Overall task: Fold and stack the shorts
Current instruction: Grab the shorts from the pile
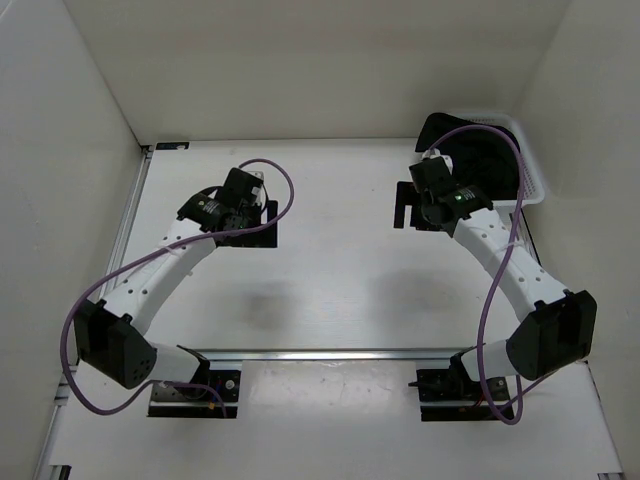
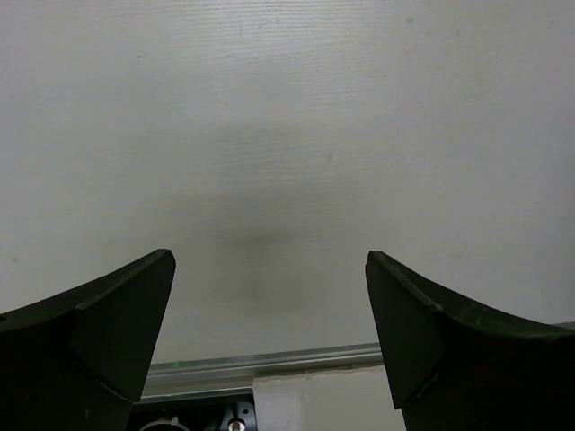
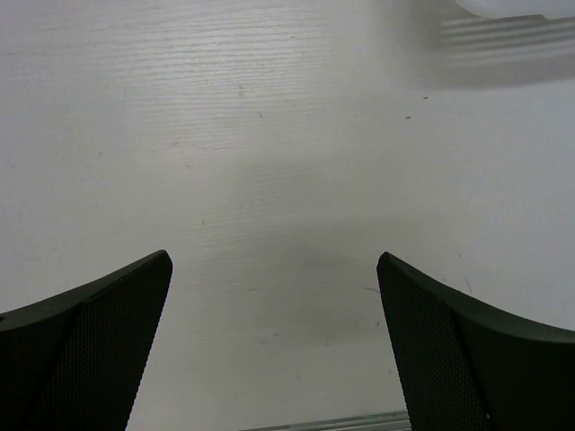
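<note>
Black cloth shorts [image 1: 478,150] not yet pulled from white mesh basket [image 1: 536,178], upper right, so left gripper [image 2: 269,268] and right gripper [image 3: 274,265] are held wide open, empty.

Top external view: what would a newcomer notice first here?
The black shorts lying in the white mesh basket at the far right corner, partly behind the right arm's wrist. Then the two arms reaching inward over the bare white table. The left tool and right tool are both open with nothing between their fingers.
</note>
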You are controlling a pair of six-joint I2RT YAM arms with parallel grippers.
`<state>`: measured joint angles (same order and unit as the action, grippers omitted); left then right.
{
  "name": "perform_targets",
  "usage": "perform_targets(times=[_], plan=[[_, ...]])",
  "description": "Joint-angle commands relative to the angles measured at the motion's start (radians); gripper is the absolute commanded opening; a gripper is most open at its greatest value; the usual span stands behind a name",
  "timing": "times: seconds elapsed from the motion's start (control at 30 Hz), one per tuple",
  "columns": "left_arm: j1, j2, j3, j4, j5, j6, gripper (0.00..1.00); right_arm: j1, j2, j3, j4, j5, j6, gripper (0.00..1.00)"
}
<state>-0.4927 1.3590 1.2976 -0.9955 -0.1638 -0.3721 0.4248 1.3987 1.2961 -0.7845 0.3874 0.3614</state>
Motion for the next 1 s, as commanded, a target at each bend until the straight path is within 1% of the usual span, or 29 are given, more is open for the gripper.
perform_targets(times=[0.0,0.2,0.3,0.33,0.4,0.43,0.5,0.53,0.6,0.63,0.67,0.73,0.77,0.83,0.9,0.93,0.97], plan=[[-0.012,0.005,0.042,-0.003,-0.049,-0.024,1.00,0.011,-0.024,0.022,0.028,0.036,-0.006,1.00],[-0.021,0.014,0.061,-0.003,-0.059,-0.053,1.00,0.011,0.020,0.040,-0.007,0.048,0.016,1.00],[-0.021,0.014,0.083,0.008,-0.068,-0.111,1.00,0.011,0.029,0.040,-0.007,0.061,0.056,1.00],[-0.021,0.014,0.101,0.008,-0.109,-0.141,1.00,0.000,0.029,0.040,-0.007,0.061,0.056,1.00],[-0.009,-0.004,0.123,-0.014,-0.172,-0.253,1.00,-0.023,0.029,0.060,-0.007,0.061,0.082,1.00],[0.000,-0.015,0.123,-0.014,-0.172,-0.330,1.00,-0.046,0.029,0.060,-0.007,0.061,0.093,1.00],[0.041,-0.058,0.123,-0.014,-0.191,-0.422,1.00,-0.070,0.029,0.081,-0.007,0.061,0.105,1.00],[0.055,-0.073,0.123,-0.002,-0.191,-0.498,1.00,-0.099,0.029,0.081,-0.007,0.045,0.119,1.00],[0.078,-0.122,0.114,-0.002,-0.206,-0.586,1.00,-0.127,0.039,0.091,-0.007,-0.004,0.131,1.00],[0.089,-0.139,0.105,-0.002,-0.206,-0.664,1.00,-0.148,0.039,0.091,-0.007,-0.016,0.131,1.00],[0.100,-0.171,0.091,-0.002,-0.239,-0.712,1.00,-0.149,0.049,0.091,0.004,-0.027,0.131,1.00],[0.100,-0.213,0.065,-0.002,-0.258,-0.813,1.00,-0.161,0.059,0.091,0.004,-0.036,0.131,1.00],[0.100,-0.236,0.025,0.017,-0.267,-0.911,1.00,-0.161,0.068,0.091,0.004,-0.036,0.131,1.00],[0.100,-0.288,-0.009,0.064,-0.267,-0.933,1.00,-0.161,0.068,0.091,0.004,-0.036,0.131,1.00],[0.100,-0.279,-0.009,0.077,-0.278,-0.894,1.00,-0.161,0.079,0.091,0.004,-0.027,0.120,1.00],[0.100,-0.261,0.005,0.077,-0.278,-0.857,1.00,-0.170,0.079,0.100,0.004,-0.016,0.110,1.00],[0.100,-0.239,0.040,0.077,-0.278,-0.743,1.00,-0.170,0.079,0.100,0.004,-0.016,0.099,1.00]])
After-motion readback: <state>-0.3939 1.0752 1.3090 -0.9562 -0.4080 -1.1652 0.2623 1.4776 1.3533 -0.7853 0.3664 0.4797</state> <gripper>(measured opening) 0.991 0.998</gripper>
